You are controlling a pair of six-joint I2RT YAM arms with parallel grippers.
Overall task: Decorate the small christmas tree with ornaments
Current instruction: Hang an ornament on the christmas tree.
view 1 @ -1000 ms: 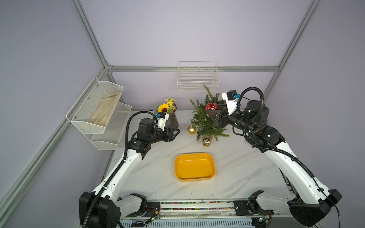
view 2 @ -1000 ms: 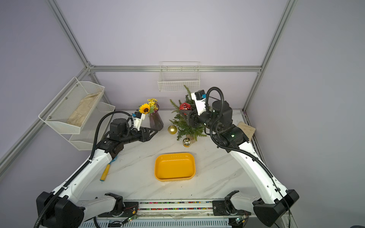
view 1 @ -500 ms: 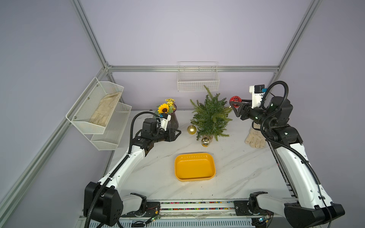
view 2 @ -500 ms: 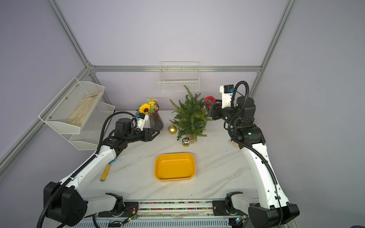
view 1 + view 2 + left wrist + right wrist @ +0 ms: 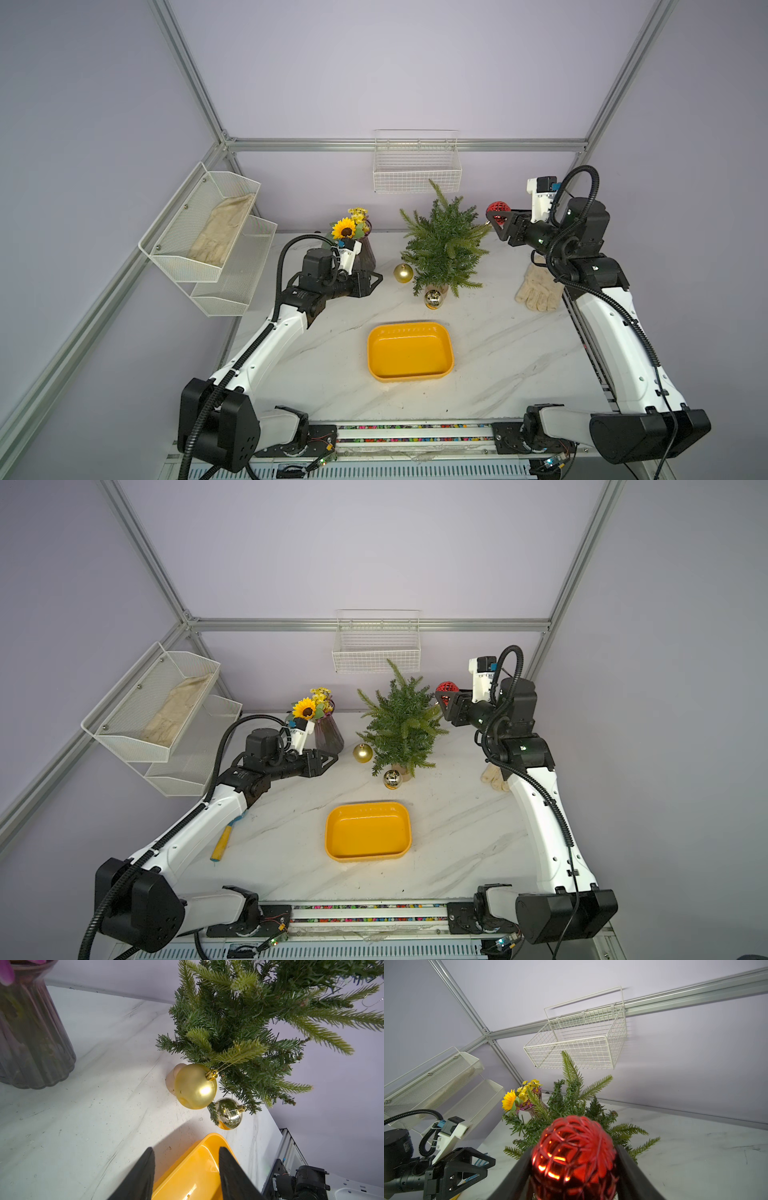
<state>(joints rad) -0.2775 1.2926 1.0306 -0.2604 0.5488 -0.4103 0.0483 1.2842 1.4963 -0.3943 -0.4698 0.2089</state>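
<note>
1. Right claw (image 5: 498, 219) clamps the red bauble (image 5: 498, 206), right of centre, just beside the small christmas tree (image 5: 442, 245).
2. Hang it on a stiff upper branch before letting go.
3. Left claw (image 5: 376, 279): apart, empty.

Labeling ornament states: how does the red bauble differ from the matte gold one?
The red bauble is clamped in the right gripper, off the tree; the matte gold bauble is free, its loop on a low branch. Red is faceted and glossy; gold is smooth. Both are round.

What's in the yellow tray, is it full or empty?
Empty. The yellow tray shows only its bare bottom in both top views.
</note>
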